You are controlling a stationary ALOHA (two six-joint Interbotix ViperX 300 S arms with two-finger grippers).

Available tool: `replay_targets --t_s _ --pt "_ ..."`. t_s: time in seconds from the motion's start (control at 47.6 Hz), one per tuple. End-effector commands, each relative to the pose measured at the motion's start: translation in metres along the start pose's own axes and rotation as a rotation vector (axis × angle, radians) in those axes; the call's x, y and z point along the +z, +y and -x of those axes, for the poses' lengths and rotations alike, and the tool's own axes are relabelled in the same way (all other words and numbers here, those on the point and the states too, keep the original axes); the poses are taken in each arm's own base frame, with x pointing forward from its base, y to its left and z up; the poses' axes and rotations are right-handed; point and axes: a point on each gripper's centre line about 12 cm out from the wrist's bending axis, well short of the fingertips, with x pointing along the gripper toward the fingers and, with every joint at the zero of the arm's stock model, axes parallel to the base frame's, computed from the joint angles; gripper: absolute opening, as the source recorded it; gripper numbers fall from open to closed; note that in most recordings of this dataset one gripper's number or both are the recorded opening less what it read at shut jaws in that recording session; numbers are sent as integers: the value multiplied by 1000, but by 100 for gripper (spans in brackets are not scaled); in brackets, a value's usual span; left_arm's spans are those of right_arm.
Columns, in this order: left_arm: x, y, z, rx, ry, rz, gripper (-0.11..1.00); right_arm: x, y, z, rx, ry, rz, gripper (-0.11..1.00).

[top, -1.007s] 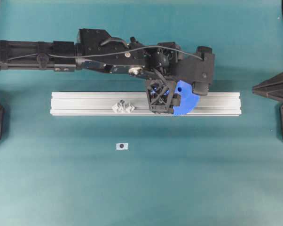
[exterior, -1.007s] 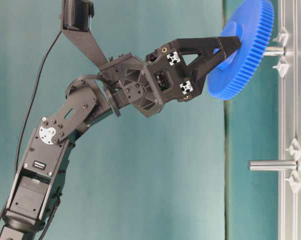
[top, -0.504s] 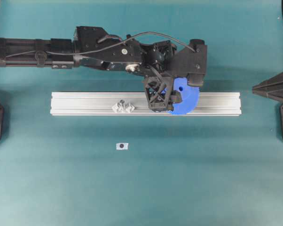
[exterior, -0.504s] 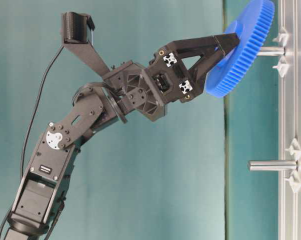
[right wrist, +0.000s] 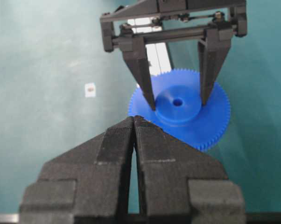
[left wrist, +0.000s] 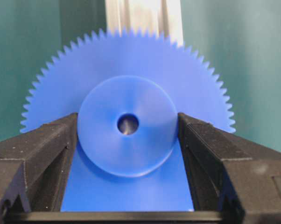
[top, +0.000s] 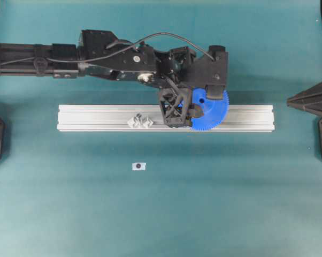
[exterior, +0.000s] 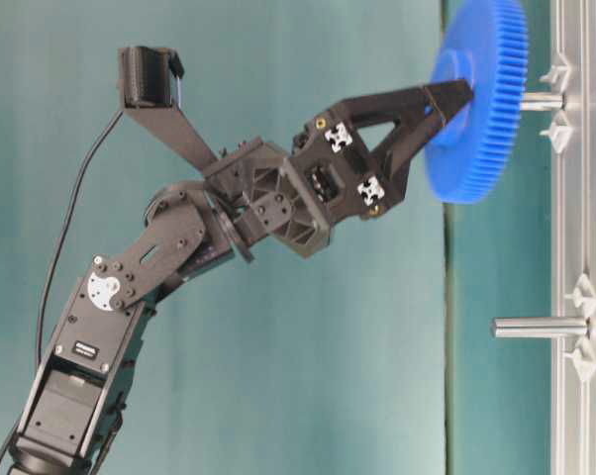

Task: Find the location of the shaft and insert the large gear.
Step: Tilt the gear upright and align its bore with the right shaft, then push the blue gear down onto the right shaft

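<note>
Blue large gear (exterior: pixel 476 99) has squared up since a second ago, and my left pincer (exterior: pixel 447 104) still clamps its hub. Its bore now faces the shaft (exterior: pixel 542 100) on the rail (top: pixel 97 118), so pushing on looks next. Right pincer (right wrist: pixel 134 135) sits closed, empty.

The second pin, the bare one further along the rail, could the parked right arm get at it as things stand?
Probably yes. The second pin stands bare on the rail, clear of the left gripper and the large gear. The right gripper, jaws shut, would have to open first.
</note>
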Motion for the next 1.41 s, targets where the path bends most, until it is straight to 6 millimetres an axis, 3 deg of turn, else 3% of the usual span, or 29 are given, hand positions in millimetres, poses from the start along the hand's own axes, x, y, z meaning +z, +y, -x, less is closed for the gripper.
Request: replay_targets --t_s 0.0,0.42,0.881,1.385 --pt "8 4 17 13 -36 -1 72 3 0 -1 0 -6 -10 8" --pt "19 7 14 11 -27 -5 90 4 0 0 0 -9 -11 8" --pt "37 15 17 11 -8 -20 90 4 0 0 0 -8 -11 8" --pt "39 14 19 -6 57 -20 93 5 0 2 2 -18 -13 8"
